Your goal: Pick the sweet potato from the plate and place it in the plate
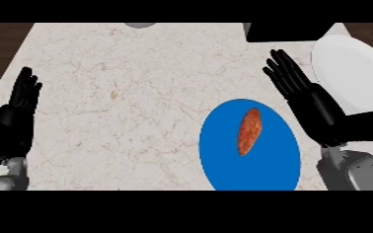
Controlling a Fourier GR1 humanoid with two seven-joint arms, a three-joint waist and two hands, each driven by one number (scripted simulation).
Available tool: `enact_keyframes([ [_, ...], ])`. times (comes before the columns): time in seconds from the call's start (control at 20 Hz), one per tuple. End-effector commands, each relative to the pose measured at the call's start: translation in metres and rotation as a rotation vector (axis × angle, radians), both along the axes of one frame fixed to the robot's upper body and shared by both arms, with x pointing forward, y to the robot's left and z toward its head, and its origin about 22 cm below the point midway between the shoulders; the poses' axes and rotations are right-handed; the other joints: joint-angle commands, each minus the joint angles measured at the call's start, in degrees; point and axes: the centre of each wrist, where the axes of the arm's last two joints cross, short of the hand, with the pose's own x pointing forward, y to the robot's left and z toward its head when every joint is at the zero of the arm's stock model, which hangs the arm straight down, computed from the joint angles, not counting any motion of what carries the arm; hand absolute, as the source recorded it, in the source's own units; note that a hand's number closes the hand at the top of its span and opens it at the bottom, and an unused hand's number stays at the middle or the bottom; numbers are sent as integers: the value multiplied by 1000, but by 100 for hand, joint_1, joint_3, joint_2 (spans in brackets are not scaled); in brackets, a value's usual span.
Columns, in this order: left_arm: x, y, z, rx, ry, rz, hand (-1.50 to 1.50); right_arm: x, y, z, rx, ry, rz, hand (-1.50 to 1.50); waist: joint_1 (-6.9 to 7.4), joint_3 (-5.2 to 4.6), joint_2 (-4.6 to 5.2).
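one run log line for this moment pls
sweet potato on blue plate | white plate bare | right hand open between plates | left hand open, resting at left edge

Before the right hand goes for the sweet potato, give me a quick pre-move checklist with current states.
1. Sweet potato lying on the blue plate: ok.
2. Right hand open, holding nothing: ok.
3. Right hand over the sweet potato: not ok; it sits to the right, between the two plates.
4. White plate free to receive: ok for the visible part; its right side is cut off by the view's edge.
5. Left hand out of the way: ok, resting open at the left edge.
6. Hand height above the counter: cannot tell.
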Motion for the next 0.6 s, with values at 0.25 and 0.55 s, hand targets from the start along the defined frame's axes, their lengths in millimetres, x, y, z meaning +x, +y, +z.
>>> enact_keyframes([
  [0.25, -30, -42, -76, -271, 407, -106, 0, 13, -109, 47, -97, -165, -605, 150, -176, -96, -20],
  [0.55, -37, -69, -83, -340, 417, -211, 0, -25, -136, -21, -350, -104, -1074, -150, -111, -81, -83],
])
